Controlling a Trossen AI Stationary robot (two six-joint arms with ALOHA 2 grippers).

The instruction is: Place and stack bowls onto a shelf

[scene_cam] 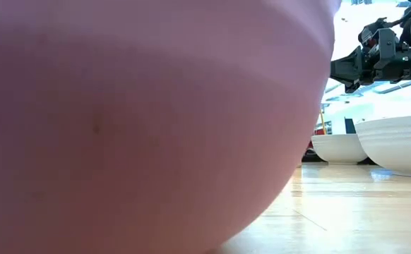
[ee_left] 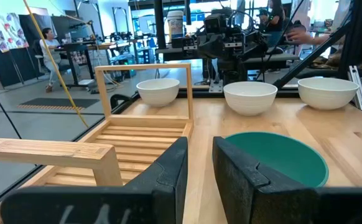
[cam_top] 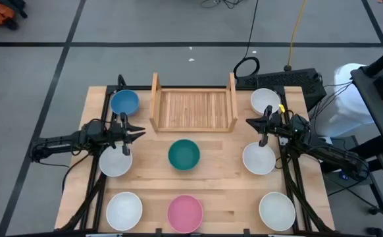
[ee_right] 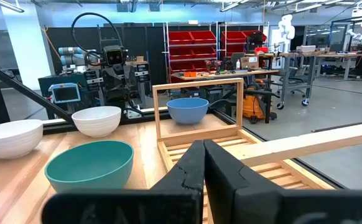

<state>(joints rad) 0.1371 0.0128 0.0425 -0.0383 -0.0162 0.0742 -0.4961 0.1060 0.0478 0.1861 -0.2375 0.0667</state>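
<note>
Light wood is all the shelf (cam_top: 193, 108) shows me: its slatted base lies bare against the table's (cam_top: 224, 191) far edge, at the middle, with no bowl on it yet. In the overhead view I count eight bowls, all on the tabletop. The teal bowl (cam_top: 183, 155) sits at the table's centre, just in front of the shelf; the pink bowl (cam_top: 184, 212) is at the middle of the near edge; the blue bowl (cam_top: 124, 102) is beside the shelf's left panel, near the far left corner. White bowls line both side edges.

My left gripper (cam_top: 139, 133) hangs off the shelf's near-left corner with its fingers slightly parted, holding nothing. My right gripper (cam_top: 249, 122) hangs off the shelf's near-right corner, fingers pressed together, empty.

I judge the first pick has not begun. The risks I see: both claws converging on the teal bowl between them and colliding; a smooth shallow rim slipping from a narrow pinch; a carried bowl clipping an upright panel; a bowl set off-centre, so a stack leans.
</note>
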